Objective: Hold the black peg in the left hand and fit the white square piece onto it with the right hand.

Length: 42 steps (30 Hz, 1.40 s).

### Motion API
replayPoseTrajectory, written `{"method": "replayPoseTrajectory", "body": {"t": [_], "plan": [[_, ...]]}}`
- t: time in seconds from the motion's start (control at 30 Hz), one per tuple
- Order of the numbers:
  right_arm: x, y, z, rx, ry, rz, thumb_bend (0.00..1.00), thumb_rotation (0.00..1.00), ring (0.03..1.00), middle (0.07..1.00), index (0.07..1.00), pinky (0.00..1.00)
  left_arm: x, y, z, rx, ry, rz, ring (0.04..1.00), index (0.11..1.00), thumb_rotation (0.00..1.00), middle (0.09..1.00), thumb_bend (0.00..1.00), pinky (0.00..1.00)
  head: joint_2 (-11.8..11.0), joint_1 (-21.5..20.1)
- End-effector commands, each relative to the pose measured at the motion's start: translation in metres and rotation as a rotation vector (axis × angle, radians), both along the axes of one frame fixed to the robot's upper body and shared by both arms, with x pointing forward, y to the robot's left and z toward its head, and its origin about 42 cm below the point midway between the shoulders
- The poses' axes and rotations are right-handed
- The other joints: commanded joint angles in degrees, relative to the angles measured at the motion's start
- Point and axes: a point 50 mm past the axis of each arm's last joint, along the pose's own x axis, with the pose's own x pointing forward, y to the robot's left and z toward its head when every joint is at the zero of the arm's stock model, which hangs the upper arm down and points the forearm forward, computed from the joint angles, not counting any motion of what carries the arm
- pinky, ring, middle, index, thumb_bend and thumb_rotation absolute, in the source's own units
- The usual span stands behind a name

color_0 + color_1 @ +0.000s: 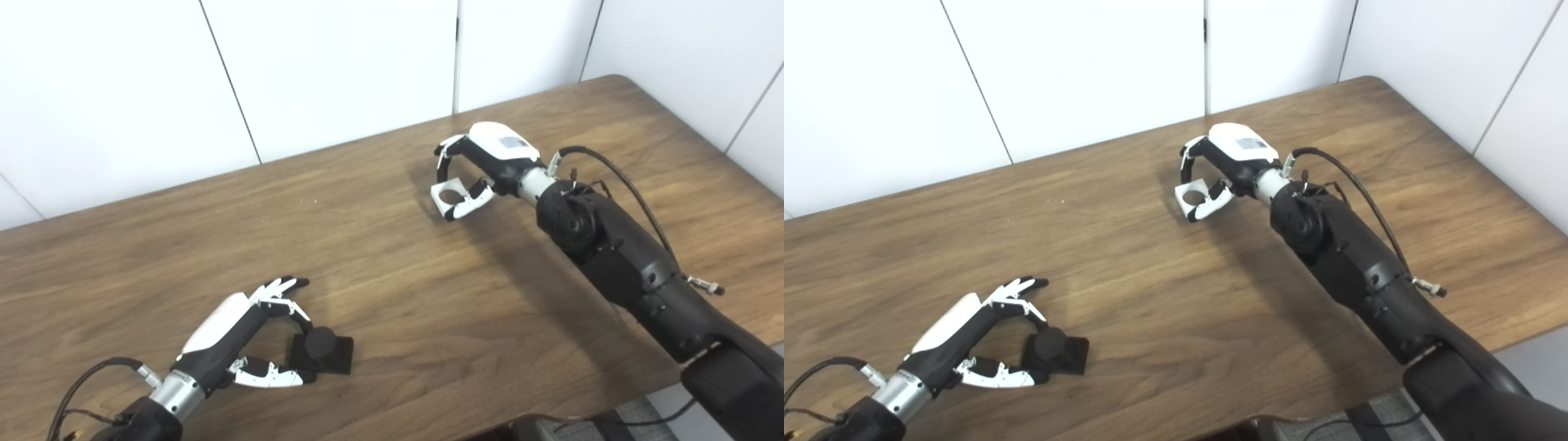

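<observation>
At the near left of the bench (392, 288), the left robot hand (257, 334) cups the black peg (321, 349), fingers spread around it, not yet clamped. Far right, the right robot hand (474, 168) pinches the white square piece (449, 196). The peg probably wants a firm, upright grip before the hole is lined over it.

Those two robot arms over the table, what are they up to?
Each hand is taking hold of one part. The left hand has its fingers around a black peg that sits on the table, not yet lifted. The right hand, farther back, pinches a white square piece with a round hole. The two parts are far apart, so nothing is fitted yet.
</observation>
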Motion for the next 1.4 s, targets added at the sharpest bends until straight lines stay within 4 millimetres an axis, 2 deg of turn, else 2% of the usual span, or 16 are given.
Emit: {"method": "replayPoseTrajectory", "body": {"t": [0.0, 0.4, 0.67, 0.93, 1.0, 1.2, 1.37], "plan": [[0.002, 0.009, 0.030, -0.003, -0.098, 0.075, 0.52, 0.14, 0.848, 0.807, 0.484, 0.82, 0.006, 0.009, -0.005, 0.069, 0.032, 0.026, 1.000, 0.490, 0.07, 0.958, 0.52, 1.00, 0.0, -0.1], [-0.021, 0.040, 0.044, 0.015, -0.107, 0.210, 0.52, 0.14, 0.848, 0.813, 0.485, 0.79, 0.008, 0.001, -0.001, 0.078, 0.025, 0.028, 1.000, 0.490, 0.07, 0.958, 0.52, 1.00, 1.2, 4.0], [-0.041, 0.058, 0.052, 0.058, -0.072, 0.310, 0.52, 0.13, 0.830, 0.810, 0.484, 0.71, 0.008, -0.005, 0.000, 0.089, 0.041, 0.037, 1.000, 0.491, 0.08, 0.965, 0.52, 1.00, 2.1, 7.8], [-0.059, 0.066, 0.059, 0.087, -0.061, 0.387, 0.52, 0.13, 0.817, 0.801, 0.484, 0.67, 0.009, -0.017, -0.001, 0.085, 0.037, 0.033, 1.000, 0.491, 0.08, 0.964, 0.52, 1.00, 3.3, 14.6], [-0.065, 0.068, 0.061, 0.095, -0.060, 0.412, 0.52, 0.13, 0.813, 0.797, 0.484, 0.66, 0.010, -0.022, -0.002, 0.078, 0.041, 0.035, 1.000, 0.491, 0.08, 0.965, 0.52, 1.00, 3.7, 18.1], [-0.073, 0.071, 0.059, 0.097, -0.055, 0.485, 0.52, 0.13, 0.807, 0.788, 0.484, 0.63, 0.011, -0.035, -0.003, 0.067, 0.045, 0.040, 1.000, 0.490, 0.08, 0.967, 0.52, 1.00, 4.2, 24.1], [-0.079, 0.075, 0.057, 0.098, -0.036, 0.519, 0.52, 0.13, 0.814, 0.790, 0.484, 0.65, 0.011, -0.041, -0.005, 0.078, 0.043, 0.047, 1.000, 0.490, 0.08, 0.967, 0.52, 1.00, 4.5, 26.0]]}}
